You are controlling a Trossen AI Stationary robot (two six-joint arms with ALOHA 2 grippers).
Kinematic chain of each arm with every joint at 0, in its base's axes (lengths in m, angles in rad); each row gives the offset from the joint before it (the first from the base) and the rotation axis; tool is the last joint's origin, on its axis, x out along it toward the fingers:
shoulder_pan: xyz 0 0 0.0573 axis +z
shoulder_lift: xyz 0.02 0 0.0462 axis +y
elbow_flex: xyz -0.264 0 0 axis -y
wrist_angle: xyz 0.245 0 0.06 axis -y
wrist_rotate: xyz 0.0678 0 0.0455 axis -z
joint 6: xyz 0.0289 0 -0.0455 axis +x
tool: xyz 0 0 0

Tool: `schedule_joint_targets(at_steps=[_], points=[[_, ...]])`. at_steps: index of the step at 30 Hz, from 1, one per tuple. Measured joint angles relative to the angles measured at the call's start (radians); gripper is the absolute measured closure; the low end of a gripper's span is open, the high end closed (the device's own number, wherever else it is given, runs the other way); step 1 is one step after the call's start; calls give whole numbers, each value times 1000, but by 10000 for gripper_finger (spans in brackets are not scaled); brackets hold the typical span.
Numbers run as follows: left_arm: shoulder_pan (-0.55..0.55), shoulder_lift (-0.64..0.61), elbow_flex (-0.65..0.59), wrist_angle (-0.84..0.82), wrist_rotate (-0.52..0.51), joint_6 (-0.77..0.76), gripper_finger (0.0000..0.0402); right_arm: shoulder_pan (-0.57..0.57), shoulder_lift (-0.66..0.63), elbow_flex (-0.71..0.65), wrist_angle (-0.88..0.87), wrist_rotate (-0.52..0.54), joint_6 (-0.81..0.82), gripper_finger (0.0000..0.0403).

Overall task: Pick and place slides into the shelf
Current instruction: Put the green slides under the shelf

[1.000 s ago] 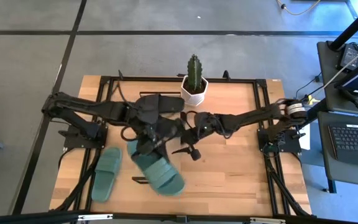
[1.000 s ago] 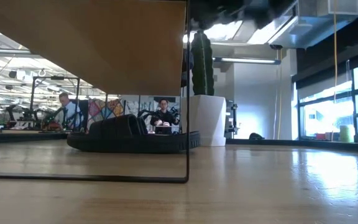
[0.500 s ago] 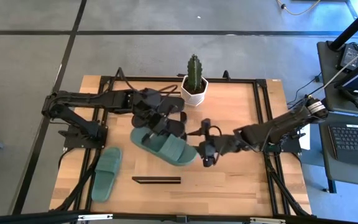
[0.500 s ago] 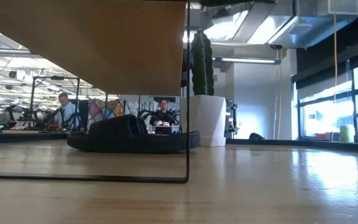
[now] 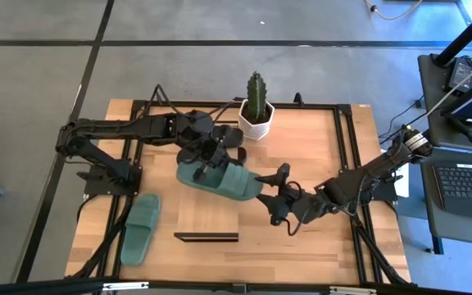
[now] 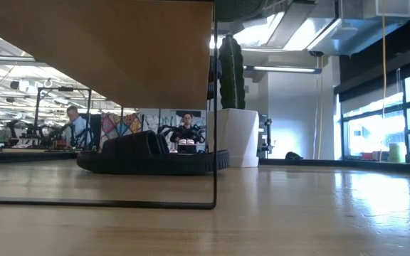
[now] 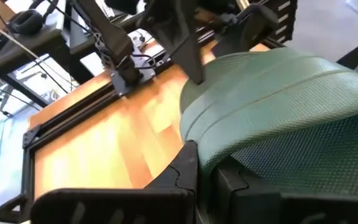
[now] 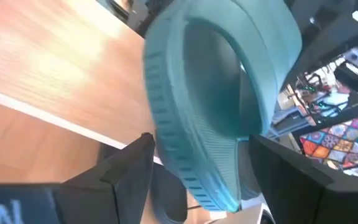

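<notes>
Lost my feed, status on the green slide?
Left pincer shut on green slide, held over shelf top. Right pincer open beside its toe. Second green slide on table.

No legible text, label, brand, number or sign appears in any view. In the right wrist view, pale marks at the lower left of the frame, on the dark body of the gripper, are cut off by the edge and cannot be read. The colourful patterned panel (image 8: 337, 140) at the right of that frame carries shapes only, with no letters to make out.
</notes>
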Motion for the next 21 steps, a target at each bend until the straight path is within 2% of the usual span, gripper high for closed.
schedule_joint_targets(at_steps=[9, 21], points=[[1, 3, 0, 62, 63, 2, 395, 18, 12, 0, 12, 3, -2, 144], [-12, 3, 0, 74, 25, 1, 395, -2, 36, 0, 136, 1, -109, 144]])
